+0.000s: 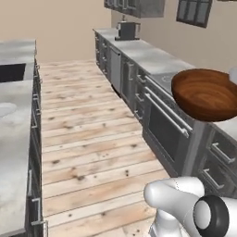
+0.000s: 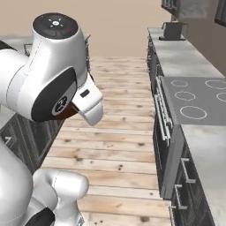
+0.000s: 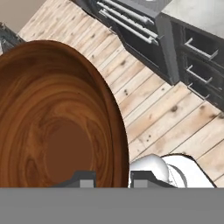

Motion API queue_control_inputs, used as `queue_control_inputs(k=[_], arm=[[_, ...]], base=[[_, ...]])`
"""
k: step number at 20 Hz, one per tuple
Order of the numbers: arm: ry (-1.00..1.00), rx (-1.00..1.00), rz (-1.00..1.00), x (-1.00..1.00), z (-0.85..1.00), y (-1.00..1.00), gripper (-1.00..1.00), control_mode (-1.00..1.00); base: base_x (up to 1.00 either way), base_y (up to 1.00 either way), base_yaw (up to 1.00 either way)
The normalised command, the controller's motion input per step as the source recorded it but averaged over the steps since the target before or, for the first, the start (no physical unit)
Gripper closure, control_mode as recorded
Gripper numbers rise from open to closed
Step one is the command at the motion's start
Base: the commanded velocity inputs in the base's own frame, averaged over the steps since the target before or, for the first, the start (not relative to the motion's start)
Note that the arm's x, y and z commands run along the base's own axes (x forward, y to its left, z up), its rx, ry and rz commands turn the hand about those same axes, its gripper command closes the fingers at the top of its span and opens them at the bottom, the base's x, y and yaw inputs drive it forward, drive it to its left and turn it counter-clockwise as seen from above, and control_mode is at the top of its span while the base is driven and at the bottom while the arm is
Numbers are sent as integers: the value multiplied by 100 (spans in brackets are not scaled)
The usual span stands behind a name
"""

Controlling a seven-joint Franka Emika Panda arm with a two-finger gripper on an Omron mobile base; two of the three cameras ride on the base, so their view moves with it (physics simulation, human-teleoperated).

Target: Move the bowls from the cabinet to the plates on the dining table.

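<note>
A glossy reddish-brown wooden bowl (image 3: 57, 113) takes up the left of the hand view, and my gripper (image 3: 114, 180) is shut on its rim, one fingertip (image 3: 83, 179) inside and the other outside. In the left base view the same bowl (image 1: 206, 95) hangs tilted in the air in front of the right-hand counter. A brown sliver of the bowl (image 2: 66, 114) peeks out under my arm in the right base view. A grey wall cabinet (image 1: 136, 7) hangs at the far end. On the left grey top lies a faint pale round shape (image 1: 5, 109), possibly a plate.
A long counter with a cooktop (image 2: 194, 95), an oven front (image 1: 164, 120) and drawers runs along the right. A toaster oven (image 1: 127, 30) stands at its far end. The left counter (image 1: 14, 139) holds a sink (image 1: 11, 71). A plank-floor aisle (image 1: 88, 120) lies between the two counters.
</note>
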Motion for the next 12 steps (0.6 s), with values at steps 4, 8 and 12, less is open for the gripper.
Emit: queue_control_inputs(k=[4,8,12], arm=[[0,0,0,0,0,0,100,100],[0,0,0,0,0,0,100,100],[0,0,0,0,0,0,100,100]], base=[[50,0,56],[37,0,67],[61,-23,70]])
